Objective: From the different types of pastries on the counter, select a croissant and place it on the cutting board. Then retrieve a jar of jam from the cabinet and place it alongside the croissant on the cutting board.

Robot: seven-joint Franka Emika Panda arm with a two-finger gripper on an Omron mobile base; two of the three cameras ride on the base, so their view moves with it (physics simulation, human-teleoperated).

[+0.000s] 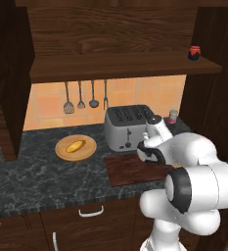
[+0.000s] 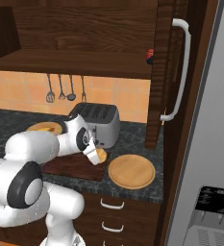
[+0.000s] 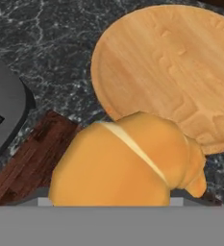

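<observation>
The pincer [image 2: 99, 157] is clenched on the croissant [image 3: 128, 161], carrying it above the bench [image 1: 32, 176] at the right end of the cutting board [image 1: 130, 171], beside an empty round plate [image 2: 131, 171]. The pastry looks light, soft and flaky, so a gentle hold across its thick middle seems wiser than one at the thin horns, which could crumble. The pincer covers the lower edge of the croissant in the hand view. In the left base view the arm covers part of the board. The jar of jam [image 1: 194, 53] sits on the cabinet [image 1: 125, 66] shelf, small and hard to make out.
</observation>
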